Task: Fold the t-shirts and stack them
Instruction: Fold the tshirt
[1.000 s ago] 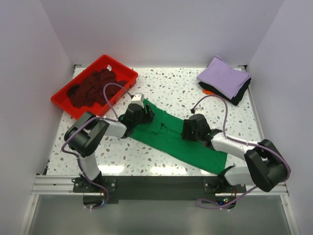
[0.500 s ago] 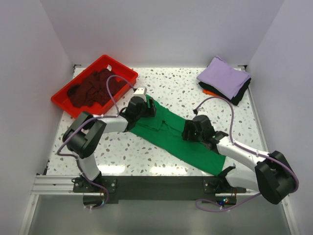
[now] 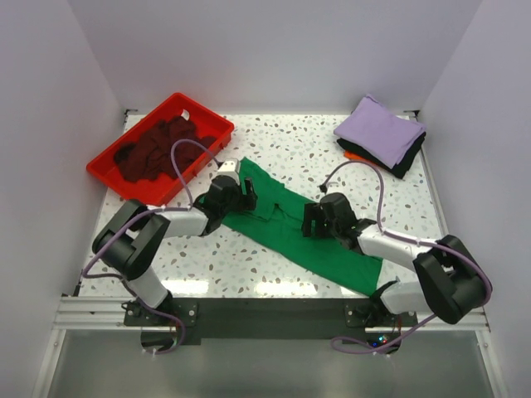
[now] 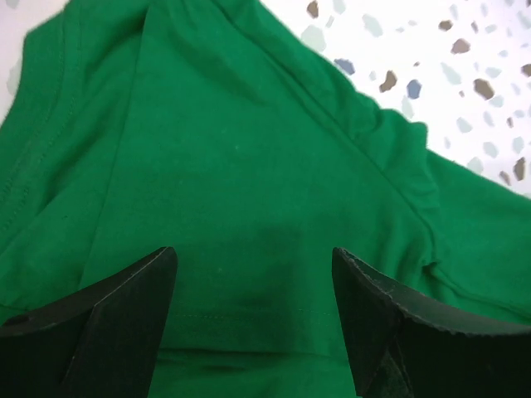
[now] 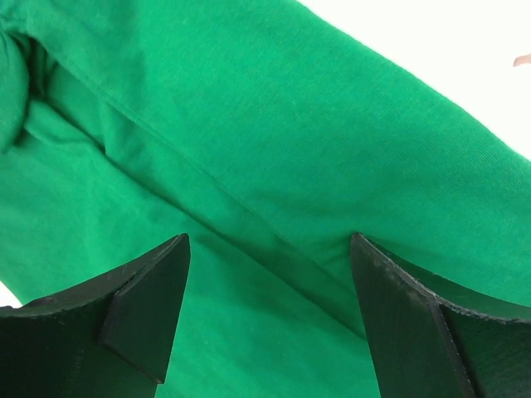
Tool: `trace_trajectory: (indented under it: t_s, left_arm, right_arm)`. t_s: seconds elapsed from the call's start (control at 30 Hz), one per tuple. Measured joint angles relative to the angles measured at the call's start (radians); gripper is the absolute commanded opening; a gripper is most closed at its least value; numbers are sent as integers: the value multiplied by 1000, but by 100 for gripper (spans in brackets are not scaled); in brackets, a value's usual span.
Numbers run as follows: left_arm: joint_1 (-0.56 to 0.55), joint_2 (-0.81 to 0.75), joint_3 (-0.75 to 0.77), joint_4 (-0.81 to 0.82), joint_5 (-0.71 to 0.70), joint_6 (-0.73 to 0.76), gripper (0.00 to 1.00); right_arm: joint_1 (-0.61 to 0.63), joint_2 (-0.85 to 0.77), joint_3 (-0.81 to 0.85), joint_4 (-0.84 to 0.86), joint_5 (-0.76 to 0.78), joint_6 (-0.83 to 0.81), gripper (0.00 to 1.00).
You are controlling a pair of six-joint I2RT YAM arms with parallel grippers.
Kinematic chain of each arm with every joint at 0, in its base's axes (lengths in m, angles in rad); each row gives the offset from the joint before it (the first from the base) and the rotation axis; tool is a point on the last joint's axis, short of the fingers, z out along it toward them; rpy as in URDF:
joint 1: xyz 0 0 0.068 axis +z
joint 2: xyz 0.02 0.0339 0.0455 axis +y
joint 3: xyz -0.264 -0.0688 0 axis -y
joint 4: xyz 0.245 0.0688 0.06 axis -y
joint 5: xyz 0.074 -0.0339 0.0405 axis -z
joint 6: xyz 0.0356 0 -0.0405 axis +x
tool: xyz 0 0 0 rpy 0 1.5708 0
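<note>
Hands, left (image 4: pixel 253 259) and right (image 5: pixel 270 242), spread, seemingly grazing t-shirt (image 3: pixel 286 238)

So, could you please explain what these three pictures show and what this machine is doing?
It is two small robot arms bolted at the near edge of a speckled table. The wide picture looks down from above: the left arm and right arm both reach over a green t-shirt spread on it. A red tray holds a crumpled maroon shirt; folded shirts are stacked far right. The two close-ups come from cameras on each wrist: both jaws stand open above the green cloth, holding nothing.
</note>
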Motion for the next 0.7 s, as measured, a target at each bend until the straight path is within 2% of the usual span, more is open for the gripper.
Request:
trace_trajectory:
  t_s: [0.4,0.7]
  left_arm:
    - [34,126,50,84,46,-13,81]
    - [51,261,233,59,126,-5,81]
  right_arm:
    - [-1,12,-2,40,-44,11,81]
    - [37,-68,-50,7,-85,65,82]
